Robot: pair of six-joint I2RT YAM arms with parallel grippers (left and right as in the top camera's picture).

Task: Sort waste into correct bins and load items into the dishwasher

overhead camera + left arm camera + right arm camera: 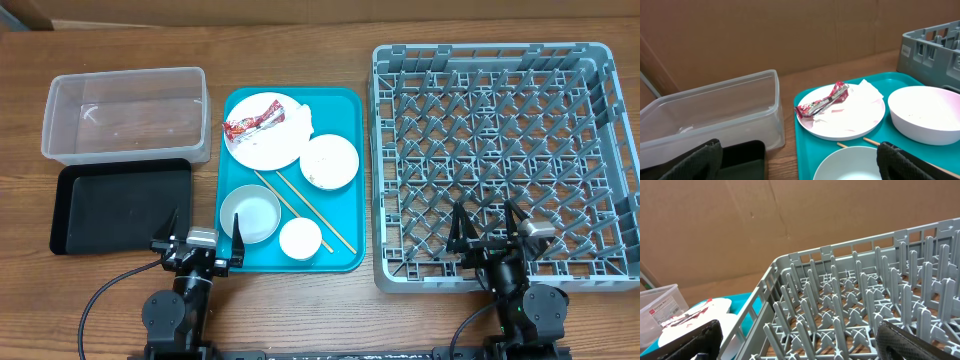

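A red-and-white snack wrapper [255, 121] and crumpled white tissue [301, 120] lie on a pale pink plate [262, 143] on a teal tray [340, 130]. The wrapper also shows in the left wrist view [822, 102]. A pink bowl [329, 161], an off-white bowl [250, 213], a small white cup [300, 238] and two wooden chopsticks [305, 208] share the tray. The clear tub [127, 113] and black tray [120, 205] sit at left. The grey dish rack [500, 160] sits at right. My left gripper [204, 234] is open and empty near the off-white bowl. My right gripper [491, 226] is open and empty over the rack's front edge.
The teal tray lies between the bins and the rack. A brown cardboard wall [765, 35] stands behind the table. Bare wooden table [340, 320] runs along the front by the arm bases.
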